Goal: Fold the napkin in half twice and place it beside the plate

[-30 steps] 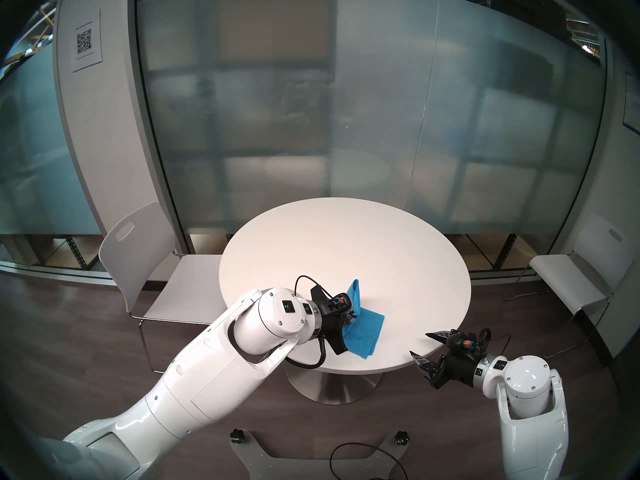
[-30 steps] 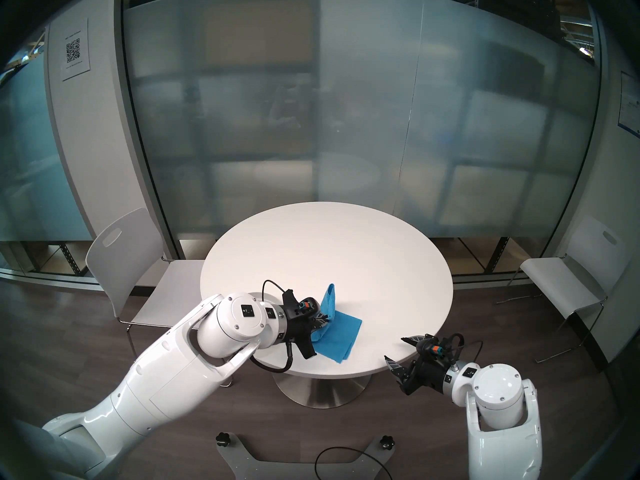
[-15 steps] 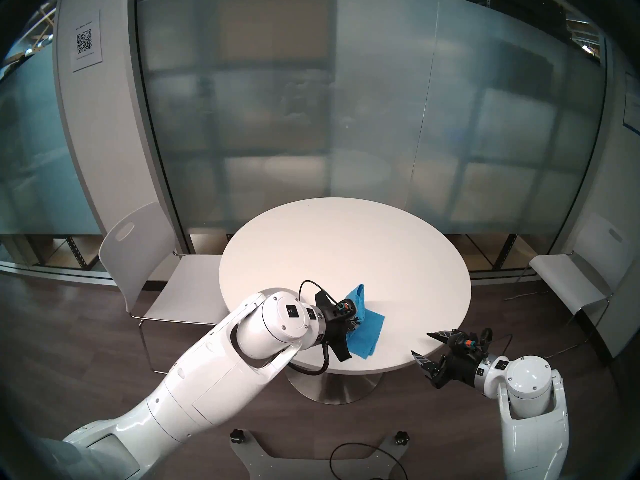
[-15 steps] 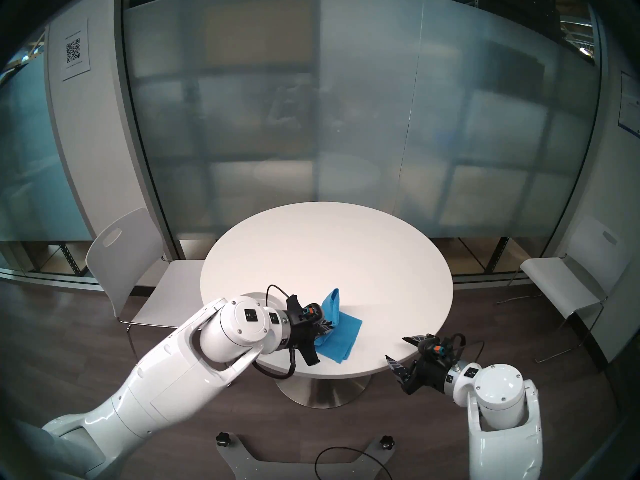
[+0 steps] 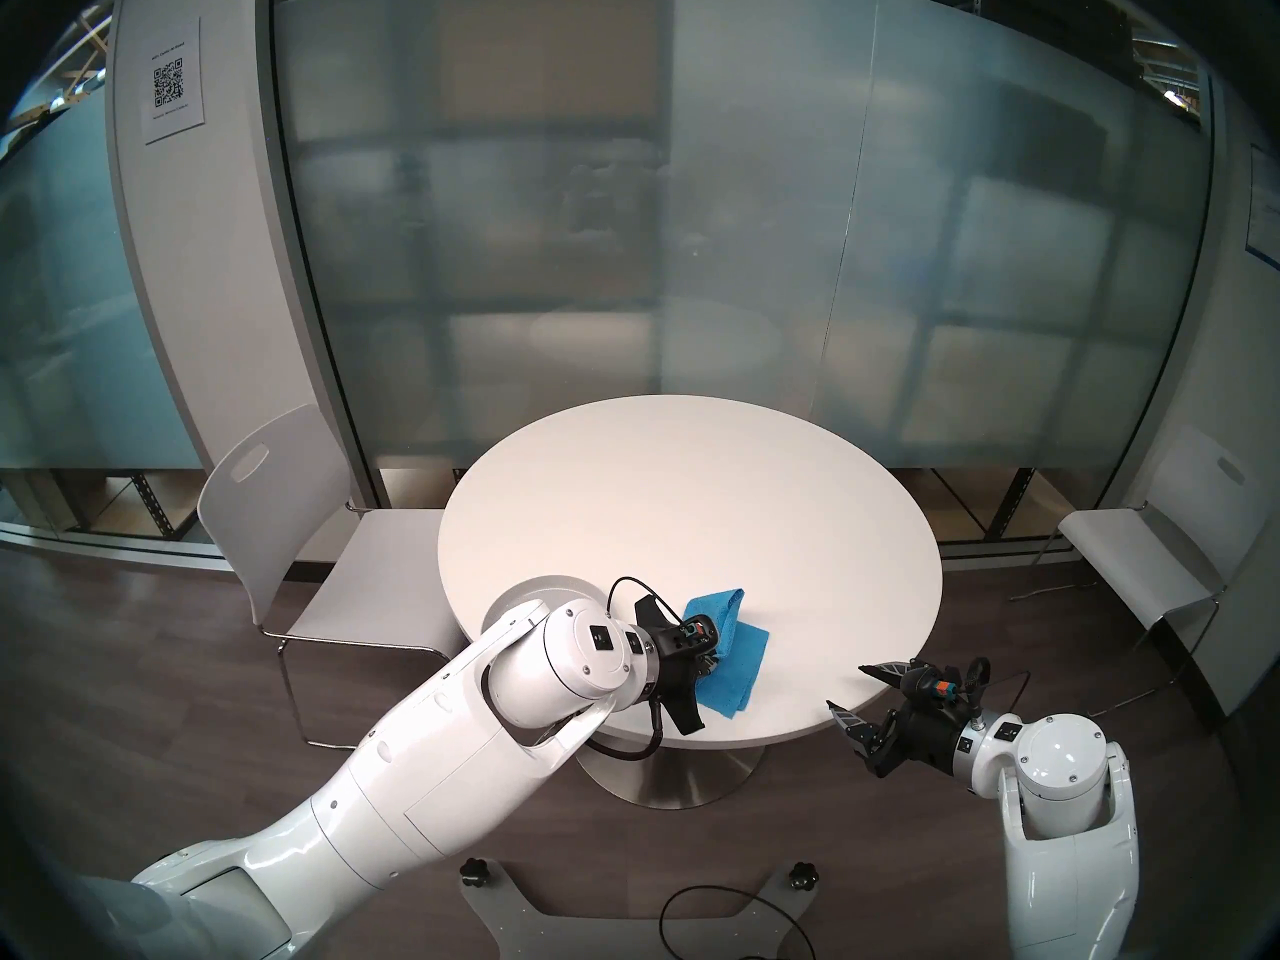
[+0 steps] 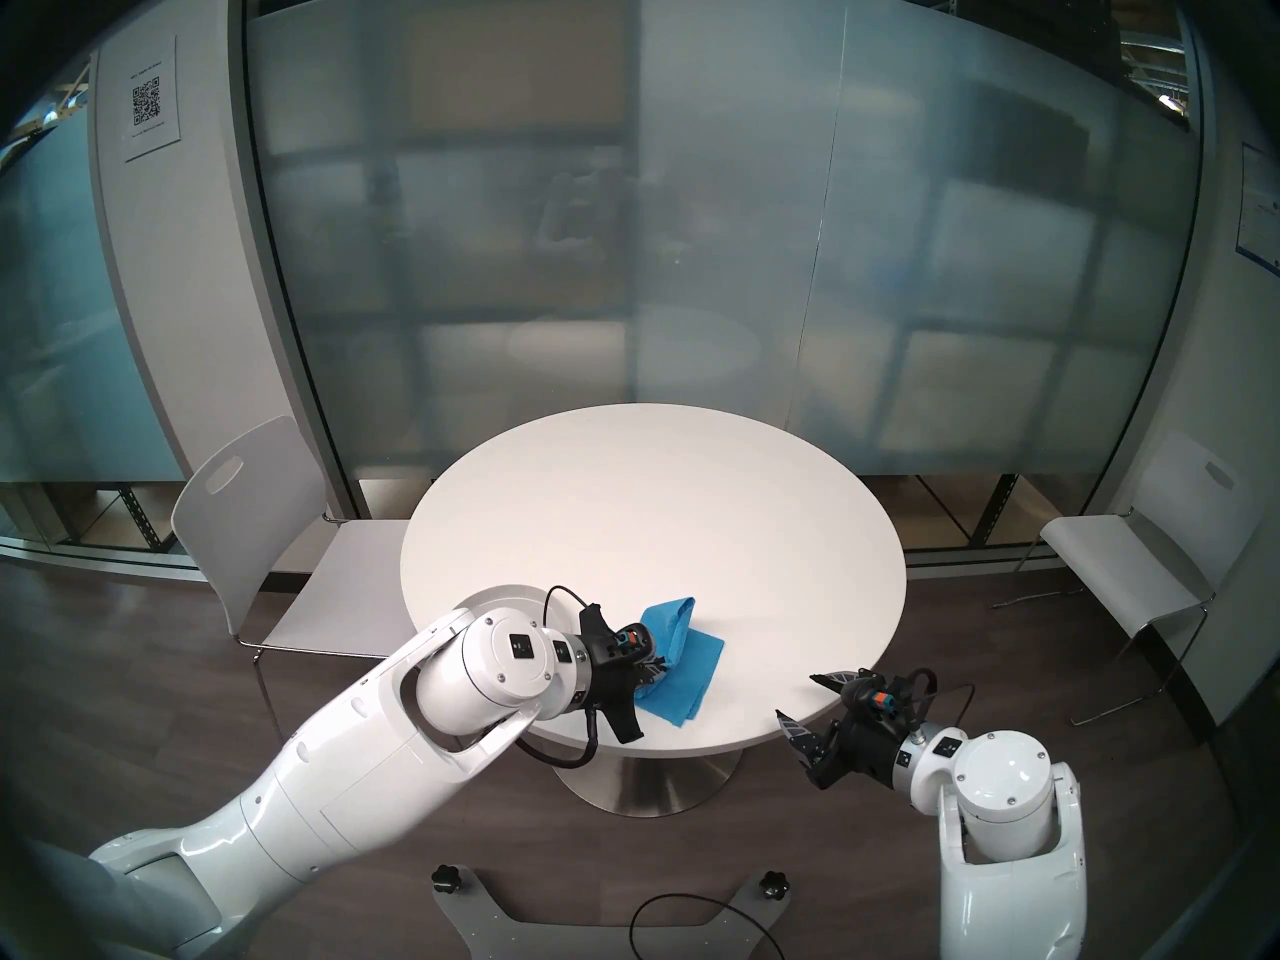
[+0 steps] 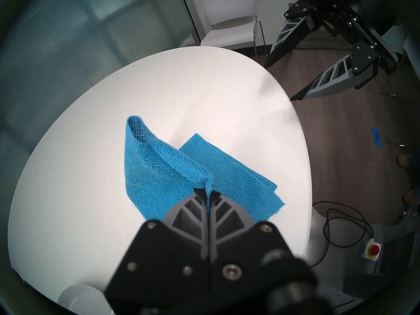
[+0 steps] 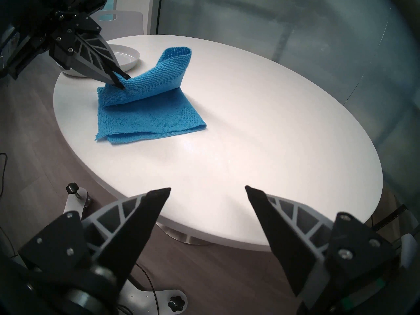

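Note:
The bright blue napkin [image 5: 741, 661] [image 8: 150, 116] lies folded on the round white table [image 5: 692, 487], near its front edge. My left gripper [image 5: 710, 668] [image 7: 208, 190] [image 8: 121, 81] is shut on one edge of the napkin, holding a flap that arches up and over the half lying flat. The pale plate [image 5: 547, 584] [image 8: 129, 55] sits just left of the napkin, partly hidden behind my left wrist. My right gripper [image 5: 845, 687] [image 8: 208, 188] is open and empty. It hovers at the table's front right edge, well clear of the cloth.
White chairs stand left [image 5: 277, 508] and right [image 5: 1143, 557] of the table. A frosted glass wall [image 5: 692, 245] runs behind it. My base plate and a black cable [image 5: 692, 917] lie on the floor below.
My left gripper has moved right and down with the napkin edge. The raised flap now leans over the flat half, and more of the plate shows. The right arm has barely shifted.

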Action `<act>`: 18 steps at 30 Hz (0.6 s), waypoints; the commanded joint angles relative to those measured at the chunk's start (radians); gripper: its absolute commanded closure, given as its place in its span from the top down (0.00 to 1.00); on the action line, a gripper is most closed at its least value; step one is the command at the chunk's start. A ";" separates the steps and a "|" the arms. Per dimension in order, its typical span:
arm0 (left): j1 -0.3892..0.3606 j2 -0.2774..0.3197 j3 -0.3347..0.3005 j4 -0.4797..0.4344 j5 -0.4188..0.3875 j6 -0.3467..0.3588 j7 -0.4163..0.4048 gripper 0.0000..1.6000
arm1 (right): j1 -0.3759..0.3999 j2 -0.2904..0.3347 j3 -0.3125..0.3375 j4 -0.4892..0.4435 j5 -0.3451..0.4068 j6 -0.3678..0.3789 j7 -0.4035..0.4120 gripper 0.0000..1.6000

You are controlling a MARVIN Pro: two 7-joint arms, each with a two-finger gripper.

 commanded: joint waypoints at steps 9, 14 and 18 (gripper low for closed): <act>-0.017 -0.042 0.020 -0.015 -0.006 0.015 -0.004 0.00 | -0.005 -0.011 0.009 -0.014 0.009 -0.015 0.002 0.87; -0.017 -0.033 0.035 -0.017 -0.008 0.018 -0.012 0.00 | -0.006 -0.015 0.013 -0.015 0.010 -0.018 0.005 0.87; -0.017 -0.031 0.043 -0.018 -0.004 0.019 -0.011 0.00 | -0.010 -0.017 0.018 -0.013 0.011 -0.023 0.007 0.87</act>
